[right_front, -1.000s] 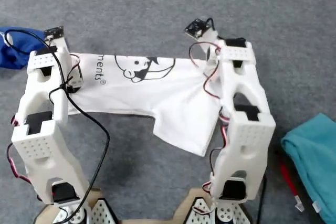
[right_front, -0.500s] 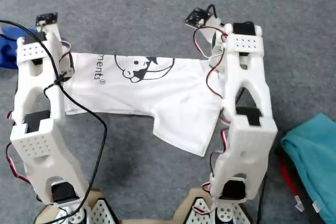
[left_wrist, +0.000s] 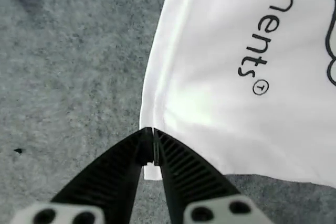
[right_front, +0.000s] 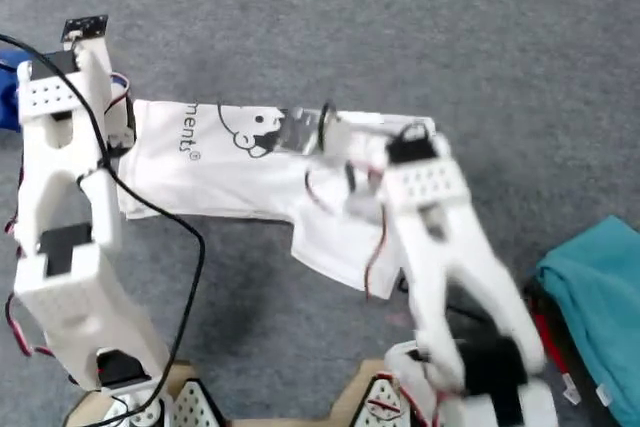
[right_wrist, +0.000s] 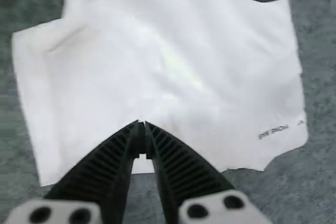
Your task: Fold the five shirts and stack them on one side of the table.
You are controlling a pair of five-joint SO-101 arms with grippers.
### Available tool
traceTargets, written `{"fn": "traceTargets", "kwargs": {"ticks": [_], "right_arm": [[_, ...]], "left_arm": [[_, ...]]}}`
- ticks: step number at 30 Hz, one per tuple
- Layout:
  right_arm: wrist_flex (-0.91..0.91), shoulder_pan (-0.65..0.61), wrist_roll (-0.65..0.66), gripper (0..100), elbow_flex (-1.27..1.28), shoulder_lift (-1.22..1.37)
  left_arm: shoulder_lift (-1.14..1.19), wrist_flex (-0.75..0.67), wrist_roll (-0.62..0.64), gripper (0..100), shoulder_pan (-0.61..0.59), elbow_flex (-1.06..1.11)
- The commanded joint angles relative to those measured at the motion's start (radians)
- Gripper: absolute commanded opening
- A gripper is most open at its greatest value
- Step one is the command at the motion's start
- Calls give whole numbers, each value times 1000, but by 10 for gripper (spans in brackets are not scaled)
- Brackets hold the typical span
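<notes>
White shirt (right_front: 230, 172) lies spread on the grey bench (right_front: 520, 47). Left claw (left_wrist: 152, 142): fingers together, empty above the shirt's side edge. Right claw (right_wrist: 140, 129): fingers together, empty, moving above the shirt.

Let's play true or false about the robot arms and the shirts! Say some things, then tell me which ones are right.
1. The white shirt lies spread out on the gray table. True.
2. The white shirt is plain, with no picture. False: it has a black drawing and black letters on it.
3. A teal shirt sits at the table's edge on the right arm's side. True.
4. The left gripper is wide open. False: its fingers are pressed together above the white shirt's edge.
5. The teal shirt lies on top of the white shirt. False: they are apart, with bare table between them.
</notes>
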Motion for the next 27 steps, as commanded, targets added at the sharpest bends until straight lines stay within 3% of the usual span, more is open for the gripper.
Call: {"fn": "traceTargets", "kwargs": {"ticks": [1,8,14,18,27], "right_arm": [[-5,-58,-31,19,116,-166],[25,-171,-94,161,183,-179],[-6,-232,-218,158,283,-182],[-5,-246,-292,159,318,-185],[-8,-248,-293,199,326,-177]], "left_arm": [[-222,-110,-14,19,0,213],[-521,-477,12,19,-28,807],[-535,-766,140,19,-104,1000],[-509,-810,164,19,-141,1020],[-499,-793,158,20,-190,996]]}}
